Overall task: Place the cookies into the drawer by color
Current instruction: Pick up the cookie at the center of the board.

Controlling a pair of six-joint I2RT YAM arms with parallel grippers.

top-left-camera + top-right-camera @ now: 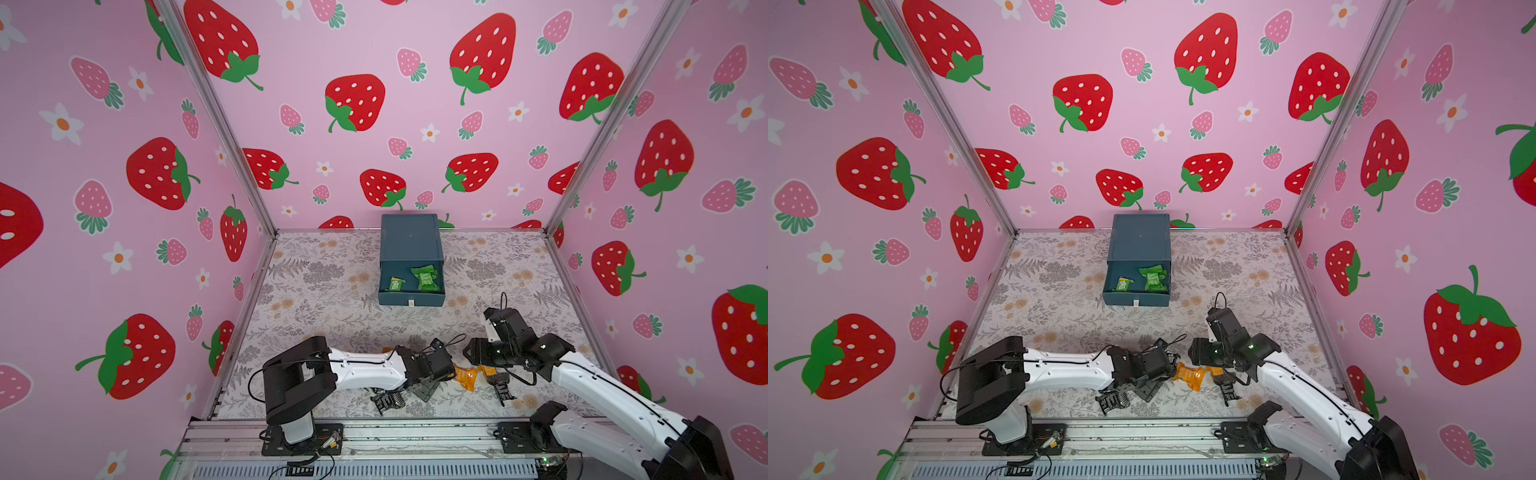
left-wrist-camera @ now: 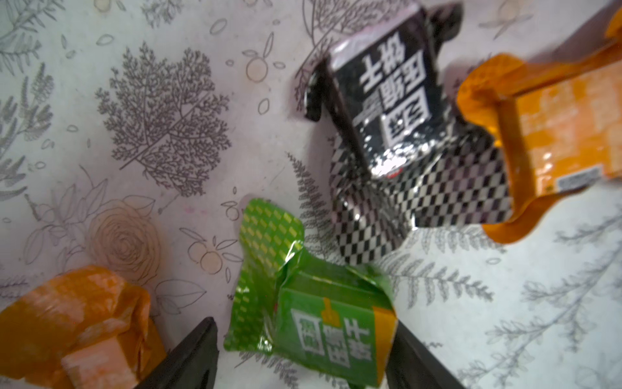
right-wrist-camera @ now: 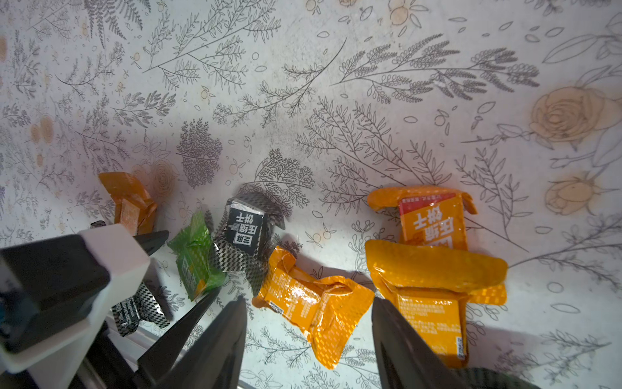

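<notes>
I hold left jaws spread astride a green cookie (image 2: 323, 323) and right jaws spread above an orange cookie (image 3: 313, 310) in the near pile, likely one color each; far drawer (image 1: 411, 298) open, three green packets (image 1: 427, 277) inside.

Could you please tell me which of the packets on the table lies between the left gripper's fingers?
The green packet: it sits between the left gripper's fingers, while the black-checked packet and the orange packets lie outside them.
</notes>
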